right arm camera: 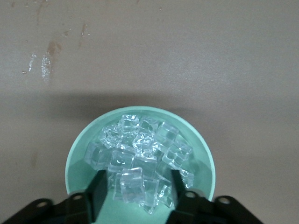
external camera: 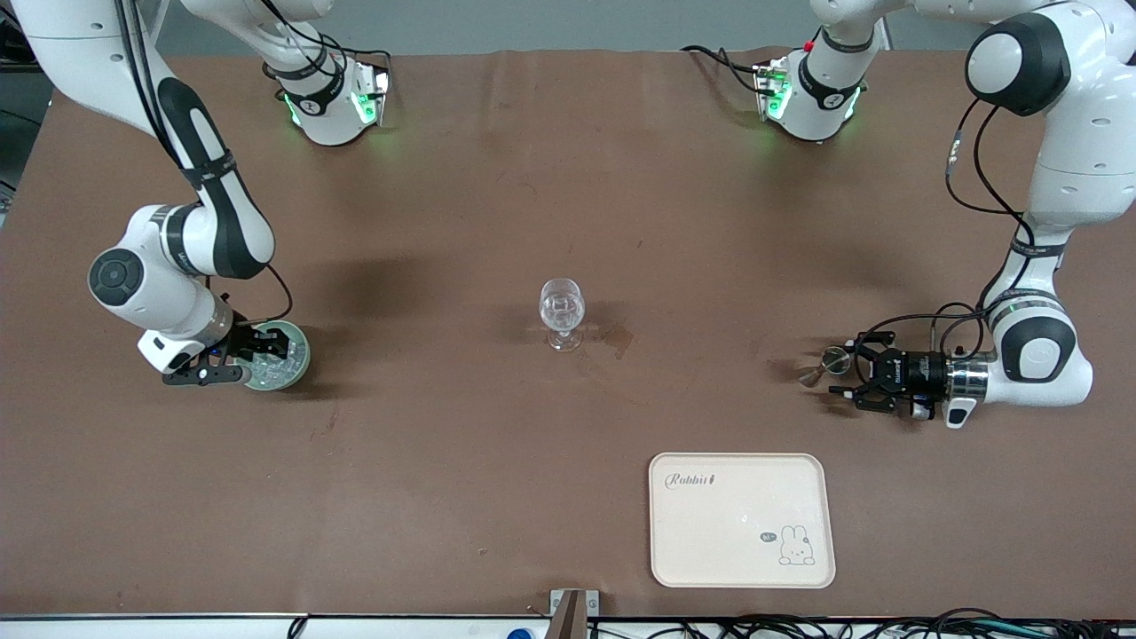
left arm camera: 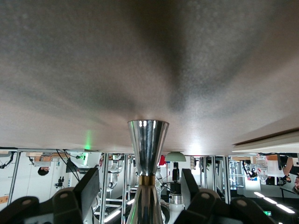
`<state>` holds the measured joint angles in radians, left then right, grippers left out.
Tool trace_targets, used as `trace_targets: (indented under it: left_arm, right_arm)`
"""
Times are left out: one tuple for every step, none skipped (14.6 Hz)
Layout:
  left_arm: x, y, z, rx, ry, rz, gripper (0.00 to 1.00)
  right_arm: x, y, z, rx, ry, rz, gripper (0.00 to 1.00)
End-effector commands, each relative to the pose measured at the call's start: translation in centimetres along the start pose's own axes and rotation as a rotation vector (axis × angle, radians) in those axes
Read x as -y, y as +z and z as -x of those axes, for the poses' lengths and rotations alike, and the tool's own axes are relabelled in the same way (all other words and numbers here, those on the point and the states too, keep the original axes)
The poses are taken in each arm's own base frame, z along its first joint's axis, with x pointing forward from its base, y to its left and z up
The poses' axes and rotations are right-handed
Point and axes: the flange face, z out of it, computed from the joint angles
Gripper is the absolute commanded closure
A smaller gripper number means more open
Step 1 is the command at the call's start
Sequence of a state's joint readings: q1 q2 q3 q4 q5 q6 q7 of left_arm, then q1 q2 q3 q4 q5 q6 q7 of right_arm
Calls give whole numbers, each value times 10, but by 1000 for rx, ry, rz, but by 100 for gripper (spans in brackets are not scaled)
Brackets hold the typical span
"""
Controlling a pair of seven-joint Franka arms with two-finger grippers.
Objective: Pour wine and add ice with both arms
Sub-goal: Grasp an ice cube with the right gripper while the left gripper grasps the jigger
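Observation:
A pale green bowl (external camera: 282, 356) (right arm camera: 84, 149) heaped with ice (right arm camera: 140, 154) stands at the right arm's end of the table. My right gripper (external camera: 257, 355) (right arm camera: 138, 193) reaches into it, open, its fingers (right arm camera: 97, 191) either side of a few cubes with gaps showing. At the left arm's end a shiny hourglass-shaped metal measuring cup (external camera: 832, 359) (left arm camera: 147, 140) stands on the table. My left gripper (external camera: 845, 373) (left arm camera: 140, 186) is level with its waist, open, fingers (left arm camera: 88, 186) clear of it on both sides. A clear stemmed glass (external camera: 562, 311) stands mid-table. Wine is out of view.
A cream rabbit-print tray (external camera: 742, 519) lies nearer the front camera than the glass, toward the left arm's end. Small wet stains (external camera: 617, 337) mark the brown tablecloth beside the glass. Both arm bases (external camera: 333, 98) (external camera: 812, 89) stand along the table's edge farthest from the camera.

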<state>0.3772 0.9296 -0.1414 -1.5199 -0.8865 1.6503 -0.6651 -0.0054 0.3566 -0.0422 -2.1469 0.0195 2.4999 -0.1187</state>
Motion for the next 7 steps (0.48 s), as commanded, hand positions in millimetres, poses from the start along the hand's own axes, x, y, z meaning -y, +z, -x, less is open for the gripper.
trace_targets:
  left_arm:
    - [-5, 7, 5, 25, -9, 2, 26]
    - [-5, 9, 5, 26, -8, -1, 27]
    - [-6, 10, 6, 26, -7, -4, 27]
    - [-7, 14, 7, 27, -3, -10, 28]
    - [-7, 14, 7, 27, -3, -10, 29]
    - [-7, 14, 7, 27, -3, -10, 31]
    - [-7, 14, 7, 27, -1, -10, 32]
  right_arm:
    - [5, 4, 10, 5, 12, -10, 56]
    - [5, 4, 11, 6, 12, -10, 56]
    - [5, 4, 11, 6, 12, -11, 60]
    - [5, 4, 11, 6, 12, -11, 61]
    - [5, 4, 11, 6, 14, -11, 61]
    - [5, 5, 11, 8, 12, -11, 61]
    - [5, 5, 11, 8, 12, -11, 63]
